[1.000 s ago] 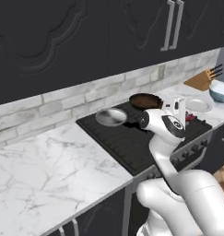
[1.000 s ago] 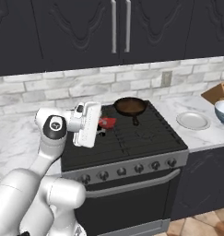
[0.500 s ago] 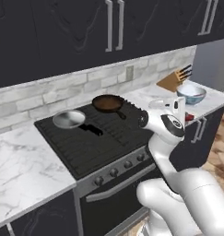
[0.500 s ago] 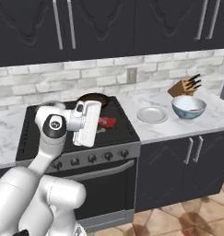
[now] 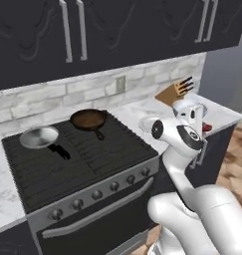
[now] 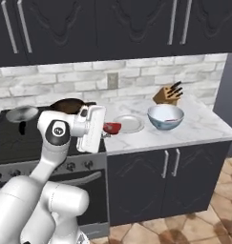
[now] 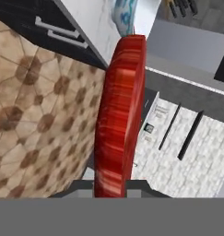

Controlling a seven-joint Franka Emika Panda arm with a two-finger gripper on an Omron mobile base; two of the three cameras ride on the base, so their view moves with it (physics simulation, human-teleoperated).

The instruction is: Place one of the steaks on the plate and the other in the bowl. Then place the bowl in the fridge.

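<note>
My gripper (image 6: 109,127) is shut on one steak (image 6: 113,127), a red slab carried in the air just left of the plate (image 6: 129,123). The plate lies flat on the marble counter. Right of it stands the white-blue bowl (image 6: 165,116), with a faint reddish tint inside. From the left base view the steak (image 5: 206,128) peeks out red beyond my white hand at the counter's edge. Up close, the steak (image 7: 120,115) stands edge-on between the fingertips, and the bowl (image 7: 125,14) shows at the top. The grey fridge (image 5: 227,74) rises at the far right.
A knife block (image 6: 166,94) stands at the back of the counter behind the bowl. On the stove (image 5: 77,159) to the left sit a dark pan (image 5: 88,118) and a silver pan (image 5: 39,136). Dark cabinets run above and below; tiled floor lies at the lower right.
The base has driven to the right, so the views have slid from the stove to the counter with plate and bowl. The steak stays in the shut gripper.
</note>
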